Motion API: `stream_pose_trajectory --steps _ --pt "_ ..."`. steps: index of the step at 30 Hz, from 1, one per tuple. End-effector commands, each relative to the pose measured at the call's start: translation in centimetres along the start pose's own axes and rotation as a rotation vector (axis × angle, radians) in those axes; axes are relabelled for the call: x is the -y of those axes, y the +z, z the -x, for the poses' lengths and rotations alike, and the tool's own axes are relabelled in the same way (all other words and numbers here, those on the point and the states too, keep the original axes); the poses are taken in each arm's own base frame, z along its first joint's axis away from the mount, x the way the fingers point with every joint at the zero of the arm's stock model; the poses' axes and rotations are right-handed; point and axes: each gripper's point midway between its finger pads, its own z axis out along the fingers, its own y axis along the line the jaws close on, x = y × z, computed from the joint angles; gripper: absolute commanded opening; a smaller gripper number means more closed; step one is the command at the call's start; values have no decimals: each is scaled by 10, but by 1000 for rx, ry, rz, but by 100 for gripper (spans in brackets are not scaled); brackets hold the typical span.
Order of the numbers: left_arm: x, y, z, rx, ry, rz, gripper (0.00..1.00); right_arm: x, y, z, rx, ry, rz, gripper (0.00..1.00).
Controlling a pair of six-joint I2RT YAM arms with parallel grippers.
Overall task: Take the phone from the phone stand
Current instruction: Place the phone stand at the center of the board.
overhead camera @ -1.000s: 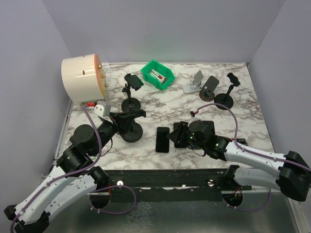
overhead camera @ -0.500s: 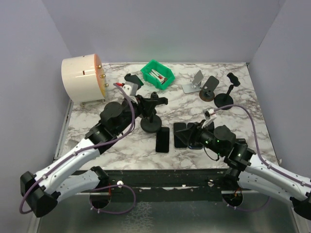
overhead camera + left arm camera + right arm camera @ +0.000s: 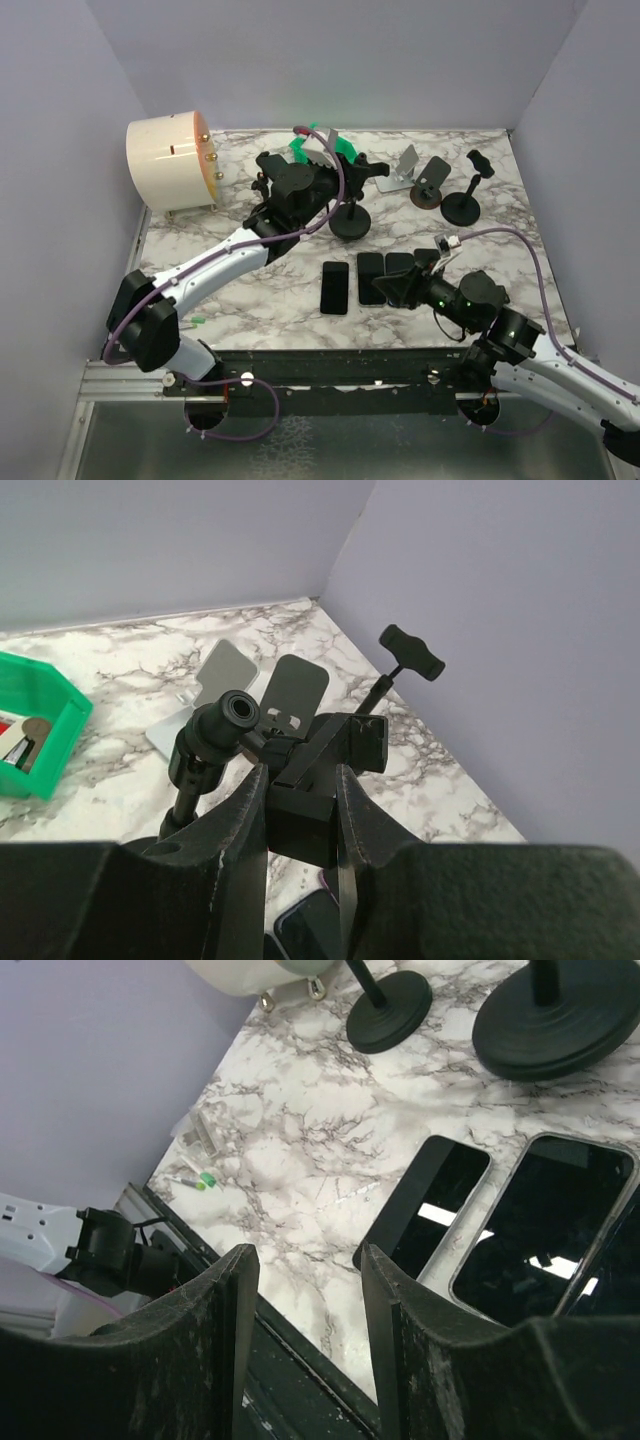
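Near the table (image 3: 270, 300) edge, four phones (image 3: 336, 287)

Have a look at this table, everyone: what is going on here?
The left end effector is shut on the head of a black stand at the back middle of the table; no phone shows in it. Four phones lie flat near the front edge. The right end effector hovers by them, open and empty.
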Motion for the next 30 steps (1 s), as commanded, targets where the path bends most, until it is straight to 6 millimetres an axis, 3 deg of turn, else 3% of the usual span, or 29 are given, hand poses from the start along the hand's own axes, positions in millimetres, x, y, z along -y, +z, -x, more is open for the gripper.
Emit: stream_pose_trajectory --steps 1,10,16,25,30 --pt "27 30 51 175 10 -94 0 17 -4 -11 -8 -5 -51 50" --pt "18 89 28 176 7 -101 0 11 -30 26 132 -19 -43 49" --pt "8 118 19 168 -9 -102 0 16 -42 36 155 -23 -84 49" --pt "0 120 -4 115 -26 -105 0 21 -47 35 156 -17 -102 49" --pt "4 110 2 119 -13 -118 0 21 -46 35 159 -16 -103 49"
